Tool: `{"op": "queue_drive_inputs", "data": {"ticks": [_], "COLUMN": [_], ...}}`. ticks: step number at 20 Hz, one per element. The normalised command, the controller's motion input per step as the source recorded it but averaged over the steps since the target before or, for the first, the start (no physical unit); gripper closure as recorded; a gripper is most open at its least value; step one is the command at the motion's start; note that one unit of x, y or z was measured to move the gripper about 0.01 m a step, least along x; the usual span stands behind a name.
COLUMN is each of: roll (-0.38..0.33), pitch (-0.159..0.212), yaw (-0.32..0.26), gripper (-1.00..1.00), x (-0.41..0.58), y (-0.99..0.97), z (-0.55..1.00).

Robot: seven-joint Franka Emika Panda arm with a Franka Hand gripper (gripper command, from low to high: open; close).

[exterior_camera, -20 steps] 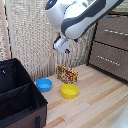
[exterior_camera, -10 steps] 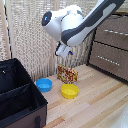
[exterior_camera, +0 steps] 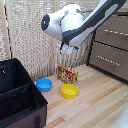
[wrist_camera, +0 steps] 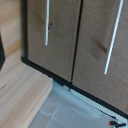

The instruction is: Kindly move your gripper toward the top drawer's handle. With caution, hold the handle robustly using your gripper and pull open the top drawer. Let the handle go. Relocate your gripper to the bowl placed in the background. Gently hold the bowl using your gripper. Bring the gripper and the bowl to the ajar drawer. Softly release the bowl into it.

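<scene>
Grey-brown top drawer (exterior_camera: 114, 31) is shut; I am on the approach step. End effector (exterior_camera: 67, 49) aperture open. Next: align squarely on the handle (exterior_camera: 116, 32).

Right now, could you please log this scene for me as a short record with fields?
arm: white, raised above the table top, reaching toward the dresser
tool: in the air, holding nothing; open
top drawer: closed
handle: silver bar, untouched
blue bowl: on the wooden table top, beside the black fabric box
yellow bowl: on the table top, near the blue bowl
patterned box: behind the bowls
</scene>
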Motion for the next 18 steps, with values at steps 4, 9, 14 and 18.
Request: {"op": "queue_drive_inputs", "data": {"ticks": [4, 9, 14, 18], "roll": [-0.237, -0.219, -0.169, -0.106], "pitch": [-0.091, -0.082, -0.046, -0.026], "yaw": [0.108, 0.090, 0.090, 0.090], "gripper": [-1.00, -1.00, -1.00, -1.00], "x": [-0.154, -0.176, -0.123, -0.099], "y": [-0.51, -0.58, -0.69, -0.80], "z": [0.19, 0.23, 0.11, 0.01]}}
